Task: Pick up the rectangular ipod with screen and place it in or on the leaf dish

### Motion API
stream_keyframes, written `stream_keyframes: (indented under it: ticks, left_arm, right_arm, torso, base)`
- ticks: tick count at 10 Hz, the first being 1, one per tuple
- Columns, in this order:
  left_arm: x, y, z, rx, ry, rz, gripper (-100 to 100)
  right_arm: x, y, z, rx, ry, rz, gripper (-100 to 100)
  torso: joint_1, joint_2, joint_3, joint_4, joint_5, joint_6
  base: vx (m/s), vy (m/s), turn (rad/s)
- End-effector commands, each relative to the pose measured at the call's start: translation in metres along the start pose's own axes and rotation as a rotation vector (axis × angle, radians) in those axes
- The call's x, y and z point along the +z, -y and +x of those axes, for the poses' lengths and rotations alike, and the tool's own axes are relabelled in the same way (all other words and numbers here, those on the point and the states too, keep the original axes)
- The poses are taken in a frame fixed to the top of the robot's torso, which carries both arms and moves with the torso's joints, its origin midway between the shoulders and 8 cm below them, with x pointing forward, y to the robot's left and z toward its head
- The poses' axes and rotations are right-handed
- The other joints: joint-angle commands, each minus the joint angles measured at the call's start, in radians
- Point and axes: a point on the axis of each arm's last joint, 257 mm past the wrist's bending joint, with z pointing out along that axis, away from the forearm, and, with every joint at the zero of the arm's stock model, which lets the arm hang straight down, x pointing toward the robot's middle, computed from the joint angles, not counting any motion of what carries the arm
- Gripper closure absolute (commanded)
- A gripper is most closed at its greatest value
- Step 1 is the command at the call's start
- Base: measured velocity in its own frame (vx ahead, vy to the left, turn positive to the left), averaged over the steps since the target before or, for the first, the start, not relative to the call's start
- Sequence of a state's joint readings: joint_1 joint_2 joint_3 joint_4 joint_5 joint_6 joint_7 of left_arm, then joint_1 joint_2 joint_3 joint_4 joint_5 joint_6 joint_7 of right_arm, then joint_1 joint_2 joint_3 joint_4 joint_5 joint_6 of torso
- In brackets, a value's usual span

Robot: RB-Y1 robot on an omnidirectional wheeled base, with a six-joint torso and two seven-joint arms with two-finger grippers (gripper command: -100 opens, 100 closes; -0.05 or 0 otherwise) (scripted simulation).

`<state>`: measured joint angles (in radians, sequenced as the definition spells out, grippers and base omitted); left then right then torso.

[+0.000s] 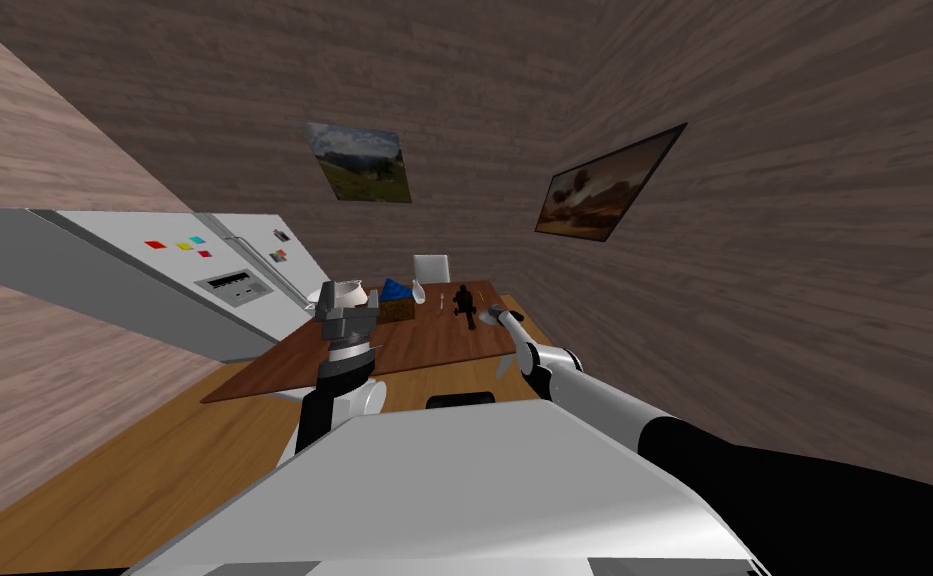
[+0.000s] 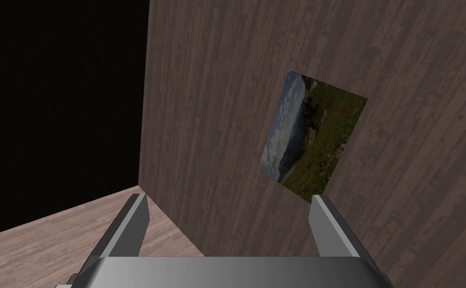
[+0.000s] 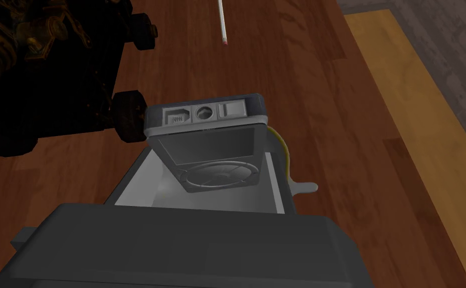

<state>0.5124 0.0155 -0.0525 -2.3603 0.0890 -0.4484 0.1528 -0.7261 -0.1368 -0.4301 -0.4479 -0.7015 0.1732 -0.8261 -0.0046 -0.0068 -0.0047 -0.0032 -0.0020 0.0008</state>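
Observation:
My right gripper (image 3: 208, 162) is shut on a grey rectangular ipod (image 3: 212, 145), pressing its sides; its screen and click wheel face the camera and its port end faces up toward it. Behind the ipod and the right finger (image 3: 276, 175) peeks a yellow-green rim with a grey stem, the leaf dish (image 3: 282, 150), lying on the brown wooden table (image 3: 286, 65). Most of the dish is hidden, and I cannot tell whether the ipod touches it. In the head view the right gripper (image 1: 495, 317) is over the table's right part. My left gripper (image 2: 229, 212) is open, raised over the table's left side (image 1: 349, 315).
A black wheeled toy (image 3: 42, 75) stands close beside the ipod. A thin white stick (image 3: 222, 20) lies farther out. The table's right edge (image 3: 371, 125) is near. A blue item (image 1: 394, 290), a brown box (image 1: 397, 311), a white vessel (image 1: 350, 293) and a chair (image 1: 431, 268) are at the far side.

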Motion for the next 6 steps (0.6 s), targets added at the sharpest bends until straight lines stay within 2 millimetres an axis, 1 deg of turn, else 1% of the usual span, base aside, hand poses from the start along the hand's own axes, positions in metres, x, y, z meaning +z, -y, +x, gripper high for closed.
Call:
stream_keyframes:
  ticks: [1, 2, 4, 5, 6]
  left_arm:
    - [0.0, 0.0, 0.0, 0.0, 0.0, 0.0, 0]
    - [0.0, 0.0, 0.0, 0.0, 0.0, 0.0, 0]
    - [0.0, 0.0, 0.0, 0.0, 0.0, 0.0, 0]
    - [0.0, 0.0, 0.0, 0.0, 0.0, 0.0, 0]
    - [0.0, 0.0, 0.0, 0.0, 0.0, 0.0, 0]
  right_arm:
    - [0.0002, 0.0081, -0.0021, 0.021, 0.014, 0.021, 100]
    - [0.0002, 0.0082, -0.002, 0.023, 0.014, 0.022, 100]
    - [0.0006, 0.0087, -0.0013, 0.02, 0.013, 0.022, 100]
    - [0.0005, 0.0089, -0.0017, 0.021, 0.014, 0.023, -100]
    - [0.0005, 0.0089, -0.0017, 0.021, 0.014, 0.023, -100]
  torso:
    - [0.0, 0.0, 0.0, 0.0, 0.0, 0.0]
    - [-0.001, 0.0, 0.0, 0.0, 0.0, 0.0]
    - [0.0, 0.003, 0.002, 0.0, 0.0, 0.001]
    - [0.001, 0.005, 0.003, 0.001, 0.001, 0.001]
    - [0.001, 0.006, 0.003, 0.001, 0.001, 0.001]
  base:
    - [0.077, -0.035, 0.052]
    - [0.053, -0.019, 0.026]
    - [0.01, -0.001, -0.003]
    - [0.0, 0.0, 0.0]
    - [0.0, 0.0, 0.0]
